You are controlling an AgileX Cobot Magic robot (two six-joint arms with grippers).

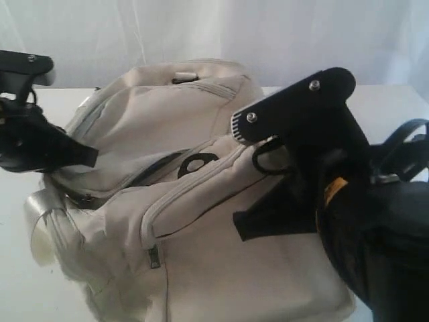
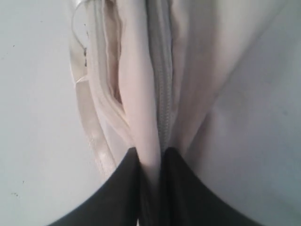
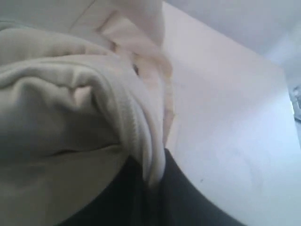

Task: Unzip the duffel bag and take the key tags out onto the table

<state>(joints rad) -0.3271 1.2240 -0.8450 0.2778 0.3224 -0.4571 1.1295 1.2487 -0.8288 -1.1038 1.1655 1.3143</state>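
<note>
Now, cream duffel bag on worktop, left end effector at nine o'clock closed tight on a fold by its zipper, right end effector at three o'clock clamped on its fabric edge

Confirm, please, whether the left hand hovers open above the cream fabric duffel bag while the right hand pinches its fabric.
No: the left hand is shut on a fold of the cream fabric duffel bag, as the left wrist view shows; the right hand pinches its fabric.
</note>
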